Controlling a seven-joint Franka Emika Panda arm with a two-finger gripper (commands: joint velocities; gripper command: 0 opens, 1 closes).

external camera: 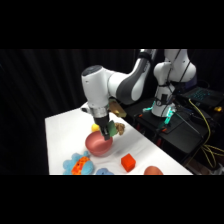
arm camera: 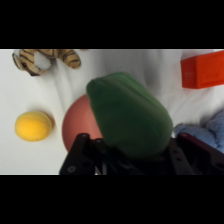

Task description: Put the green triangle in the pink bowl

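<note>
Filling the middle of the wrist view is the green triangle (arm camera: 130,117), a rounded dark-green block. My gripper (arm camera: 131,152) is shut on it, and its black linkage shows on either side at the bottom. Behind the block, part of the pink bowl (arm camera: 77,125) shows on the table below. From the side, the gripper (external camera: 106,133) hangs just over the pink bowl (external camera: 99,145) near the table's middle. The block itself can be made out there.
An orange-red cube (arm camera: 202,70) (external camera: 128,162) sits right of the bowl. A yellow ball (arm camera: 33,126) (external camera: 95,128) and a striped tiger toy (arm camera: 45,59) (external camera: 119,129) lie behind it. A blue soft toy (external camera: 82,164) (arm camera: 210,127) lies at the white table's (external camera: 65,130) front edge.
</note>
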